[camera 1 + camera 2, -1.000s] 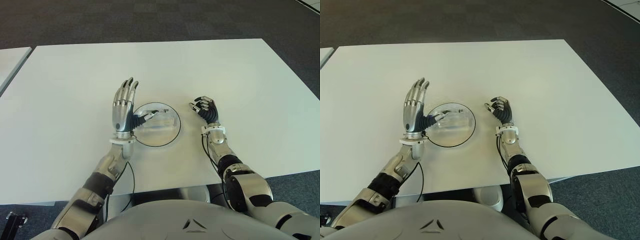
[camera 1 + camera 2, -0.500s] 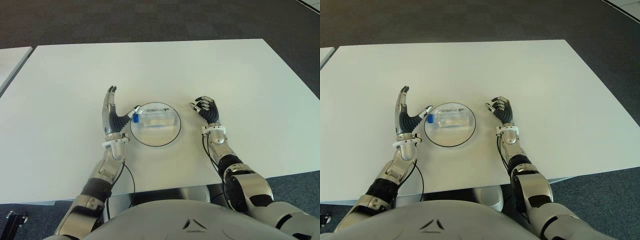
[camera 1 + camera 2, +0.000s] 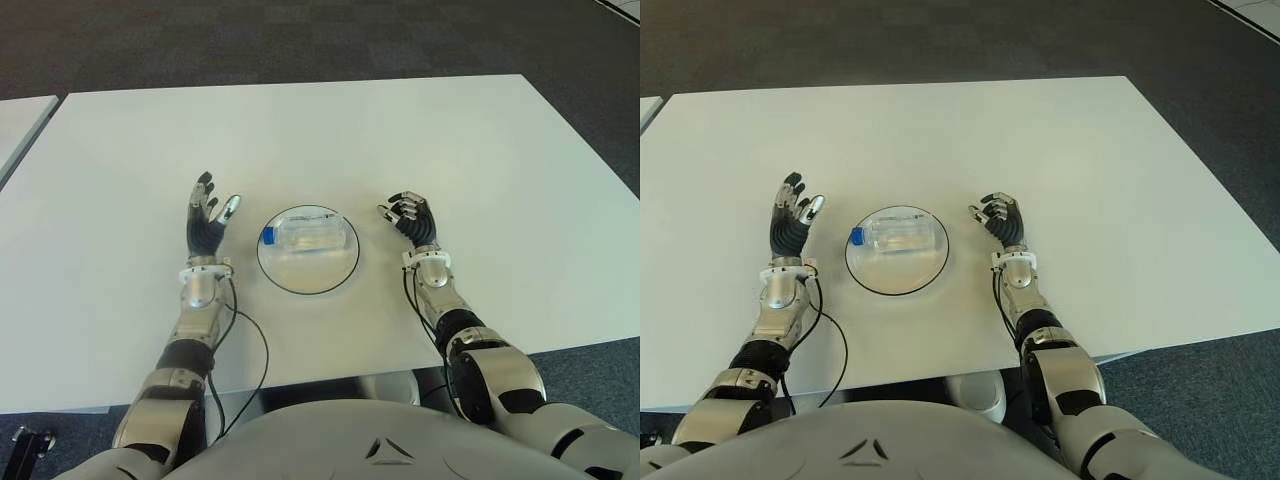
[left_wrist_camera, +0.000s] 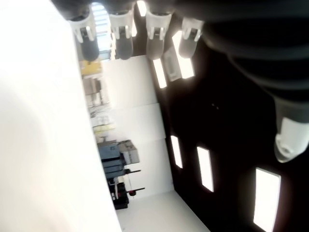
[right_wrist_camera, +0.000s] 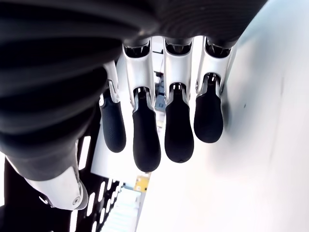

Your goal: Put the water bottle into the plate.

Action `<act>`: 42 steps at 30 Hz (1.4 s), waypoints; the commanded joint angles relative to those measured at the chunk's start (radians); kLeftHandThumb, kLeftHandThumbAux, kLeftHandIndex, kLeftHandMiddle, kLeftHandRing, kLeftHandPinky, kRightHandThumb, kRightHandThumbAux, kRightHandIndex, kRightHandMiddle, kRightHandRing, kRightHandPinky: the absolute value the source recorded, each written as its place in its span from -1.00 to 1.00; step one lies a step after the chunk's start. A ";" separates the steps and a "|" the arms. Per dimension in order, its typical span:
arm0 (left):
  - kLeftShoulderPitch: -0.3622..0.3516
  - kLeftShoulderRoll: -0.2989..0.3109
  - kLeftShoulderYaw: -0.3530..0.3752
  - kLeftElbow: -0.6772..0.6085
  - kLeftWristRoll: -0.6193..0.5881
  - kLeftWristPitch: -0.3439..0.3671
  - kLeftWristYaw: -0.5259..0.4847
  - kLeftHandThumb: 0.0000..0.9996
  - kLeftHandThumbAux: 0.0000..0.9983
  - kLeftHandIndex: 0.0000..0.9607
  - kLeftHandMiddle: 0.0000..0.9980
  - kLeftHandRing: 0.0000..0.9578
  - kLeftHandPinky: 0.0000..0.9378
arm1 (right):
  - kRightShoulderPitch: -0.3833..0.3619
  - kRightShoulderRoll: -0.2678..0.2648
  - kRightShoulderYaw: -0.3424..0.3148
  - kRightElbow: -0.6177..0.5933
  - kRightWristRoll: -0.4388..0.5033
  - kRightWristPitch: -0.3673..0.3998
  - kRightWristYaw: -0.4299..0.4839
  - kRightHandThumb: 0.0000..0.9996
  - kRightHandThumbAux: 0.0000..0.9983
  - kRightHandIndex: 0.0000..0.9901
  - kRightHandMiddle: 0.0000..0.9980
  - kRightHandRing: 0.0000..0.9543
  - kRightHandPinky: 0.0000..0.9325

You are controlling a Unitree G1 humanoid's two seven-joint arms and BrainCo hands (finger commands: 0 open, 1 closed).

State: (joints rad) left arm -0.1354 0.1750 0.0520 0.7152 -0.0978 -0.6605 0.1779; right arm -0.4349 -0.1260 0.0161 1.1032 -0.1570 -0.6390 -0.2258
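A clear water bottle (image 3: 308,235) with a blue cap (image 3: 268,236) lies on its side inside the round glass plate (image 3: 309,277) at the middle of the white table (image 3: 300,130). My left hand (image 3: 208,218) stands to the left of the plate, apart from it, with its fingers (image 4: 122,35) spread and nothing in them. My right hand (image 3: 410,216) shows just right of the plate, its fingers (image 5: 178,126) curled around nothing.
A black cable (image 3: 254,352) runs from my left wrist toward the table's near edge. A second white table (image 3: 20,118) shows at the far left. Dark carpet (image 3: 300,40) lies beyond the far edge.
My left hand has drawn back to the left, away from the plate. The bottle stays lying in the plate. The right hand has not moved.
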 commanded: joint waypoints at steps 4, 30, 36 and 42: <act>0.025 -0.024 0.043 -0.025 -0.029 0.004 -0.083 -1.00 0.01 -1.00 -1.00 -1.00 -1.00 | 0.029 0.005 -0.002 0.024 -0.002 0.027 0.006 0.42 0.46 -0.12 0.31 0.37 0.36; -0.038 -0.016 0.141 0.109 -0.038 0.020 -0.190 -0.91 0.92 -0.22 -0.29 -0.30 -0.19 | 0.031 0.006 -0.003 0.024 0.004 0.025 0.022 0.42 0.46 -0.12 0.30 0.37 0.37; -0.048 -0.024 0.133 0.132 -0.016 0.030 -0.195 -0.21 0.69 -0.08 -0.06 -0.02 0.09 | 0.031 0.008 -0.004 0.026 0.005 0.025 0.025 0.42 0.46 -0.12 0.30 0.37 0.37; -0.054 -0.041 0.130 0.144 -0.034 0.086 -0.231 0.34 0.46 -0.10 0.07 0.10 0.15 | 0.035 0.010 -0.004 0.022 0.002 0.027 0.019 0.42 0.46 -0.13 0.29 0.36 0.37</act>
State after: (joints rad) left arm -0.1815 0.1500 0.1836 0.8349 -0.1220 -0.6206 -0.0262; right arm -0.4322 -0.1262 0.0145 1.1055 -0.1551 -0.6392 -0.2082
